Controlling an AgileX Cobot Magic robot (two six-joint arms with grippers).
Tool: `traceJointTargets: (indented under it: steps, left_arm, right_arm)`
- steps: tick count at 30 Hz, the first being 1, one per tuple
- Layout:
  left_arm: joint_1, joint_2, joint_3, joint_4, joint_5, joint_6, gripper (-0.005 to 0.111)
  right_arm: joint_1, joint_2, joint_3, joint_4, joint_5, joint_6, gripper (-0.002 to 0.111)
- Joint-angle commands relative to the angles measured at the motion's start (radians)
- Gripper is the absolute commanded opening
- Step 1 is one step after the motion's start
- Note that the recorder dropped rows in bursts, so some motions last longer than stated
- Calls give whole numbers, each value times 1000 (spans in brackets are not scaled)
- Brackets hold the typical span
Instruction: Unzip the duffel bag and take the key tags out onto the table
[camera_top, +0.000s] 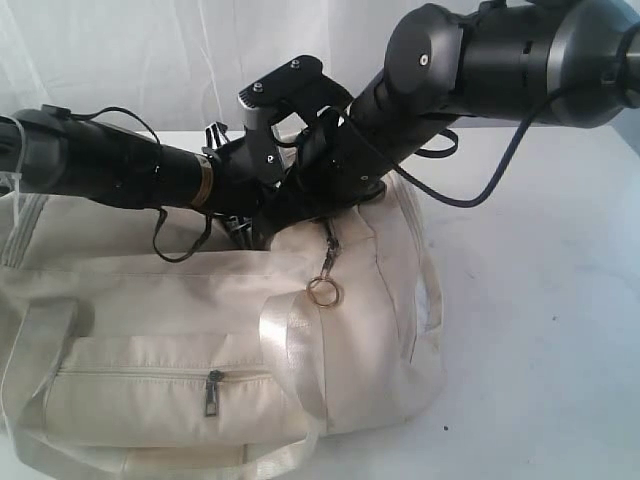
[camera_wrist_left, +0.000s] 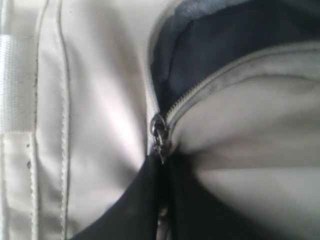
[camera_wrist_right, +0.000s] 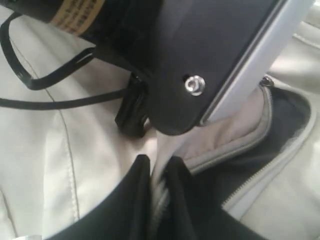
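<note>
The cream duffel bag (camera_top: 150, 300) lies on the white table (camera_top: 540, 300), and both arms meet over its top. In the left wrist view my left gripper (camera_wrist_left: 163, 162) is shut on the metal zip pull (camera_wrist_left: 159, 131) of the top zip. Beyond the pull the zip stands partly apart and shows dark grey lining (camera_wrist_left: 225, 45). My right gripper (camera_wrist_right: 158, 172) is shut on the bag's cream zip edge (camera_wrist_right: 220, 145), right beside the opening (camera_wrist_right: 280, 125). The left arm's wrist (camera_wrist_right: 200, 50) hangs close above it. The key tags are hidden from every view.
A metal ring (camera_top: 325, 290) dangles from a pull at the bag's right end. A shut front pocket has its own pull (camera_top: 213, 392). Shiny webbing handles (camera_top: 290, 350) drape down the front. A black cable (camera_top: 480, 195) loops under the right arm. Bare table lies to the right.
</note>
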Motion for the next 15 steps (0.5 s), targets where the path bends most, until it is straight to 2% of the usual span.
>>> traceJointTargets:
  steps: [1,10,15]
  left_arm:
    - [12,-1,13,21,122,-17,0]
    - [12,-100,13,28,119,-120,0]
    - [40,-155,13,28,-25,-227,0]
  right_arm:
    - [-2,-3,-2,2,10,4,12]
    - [-2,-3,-2,-29,4,4,12]
    - [-2,-3,-2,-29,-5,4,12]
